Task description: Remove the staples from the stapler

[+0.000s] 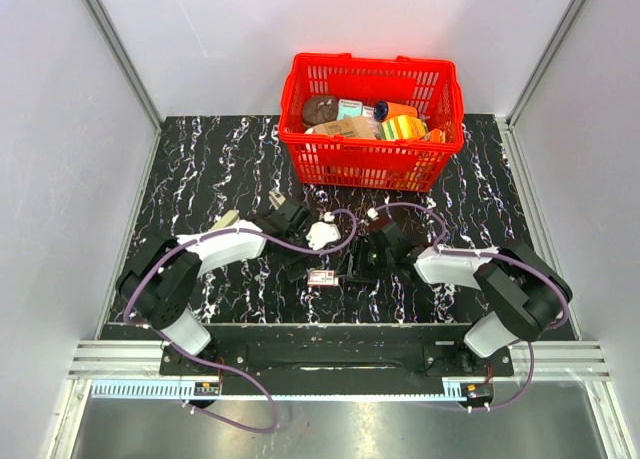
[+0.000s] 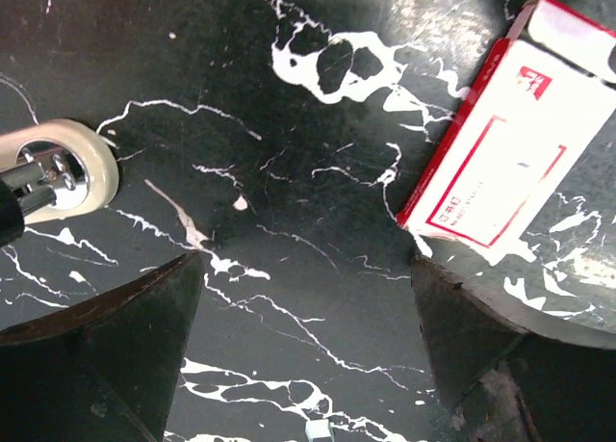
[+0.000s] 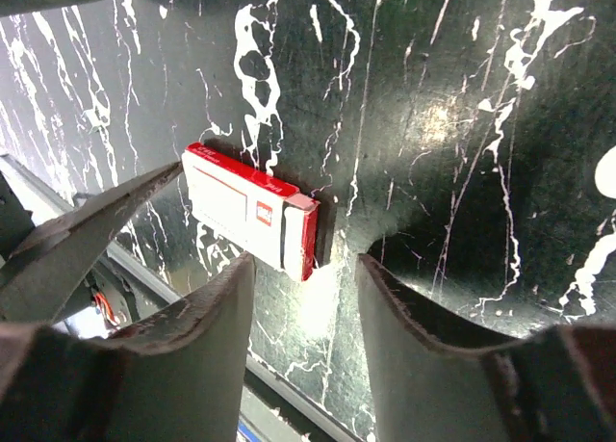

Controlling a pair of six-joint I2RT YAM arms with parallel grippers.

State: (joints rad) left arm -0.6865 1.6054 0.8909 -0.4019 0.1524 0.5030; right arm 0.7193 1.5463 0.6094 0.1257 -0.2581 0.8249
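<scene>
The black stapler (image 1: 355,267) lies near the left gripper (image 2: 306,261). Both grippers stand spread, holding nothing.

This looks like a robot test cell in a lab. Plain white walls (image 1: 60,129) on aluminium frame posts (image 1: 118,54) close off a black marbled table (image 1: 200,159) on the left, right and far sides. Two cabled robot arms, left (image 1: 215,247) and right (image 1: 455,266), are bolted at its near edge.
</scene>
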